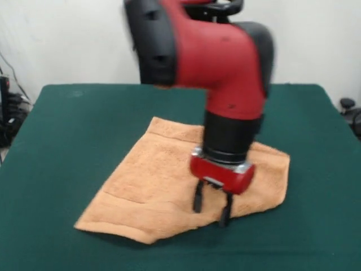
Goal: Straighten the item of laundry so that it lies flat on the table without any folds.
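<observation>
The towel (169, 186) lies nearest, spread mid-table (56, 141) with its 6 o'clock edge rumpled and a layer folded over. At its 4 o'clock part the hand (212, 206) points down, fingers parted, grasping nothing.

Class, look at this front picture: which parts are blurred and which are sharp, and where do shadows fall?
Front view: the arm is smeared, most at its upper black part, which suggests motion; the hand is slightly soft, its two fingers apart; the towel and table are steadier. A thin dark shadow lies under the towel's near edge; the light is even, with no glare.
</observation>
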Tool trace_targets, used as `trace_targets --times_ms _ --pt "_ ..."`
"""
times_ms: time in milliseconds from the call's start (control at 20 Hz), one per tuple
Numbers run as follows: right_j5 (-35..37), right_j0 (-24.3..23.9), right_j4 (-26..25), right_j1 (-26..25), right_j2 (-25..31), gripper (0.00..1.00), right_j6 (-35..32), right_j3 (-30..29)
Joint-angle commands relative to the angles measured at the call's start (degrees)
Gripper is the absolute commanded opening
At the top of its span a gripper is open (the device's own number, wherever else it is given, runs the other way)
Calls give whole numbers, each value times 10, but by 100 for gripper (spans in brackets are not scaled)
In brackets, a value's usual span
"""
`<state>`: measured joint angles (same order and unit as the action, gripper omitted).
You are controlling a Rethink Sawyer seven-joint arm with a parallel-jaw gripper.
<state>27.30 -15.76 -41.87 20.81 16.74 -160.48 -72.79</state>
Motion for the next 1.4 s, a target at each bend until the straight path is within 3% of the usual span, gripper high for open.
trace_targets --times_ms 50,350,1050,1400 --pt "13 -115 -16 -29 155 100 322 -161" --pt "41 -167 4 -26 193 100 374 -179" --pt "2 -176 -34 -60 202 100 386 -182" --pt "49 -218 20 -42 265 100 408 -214"
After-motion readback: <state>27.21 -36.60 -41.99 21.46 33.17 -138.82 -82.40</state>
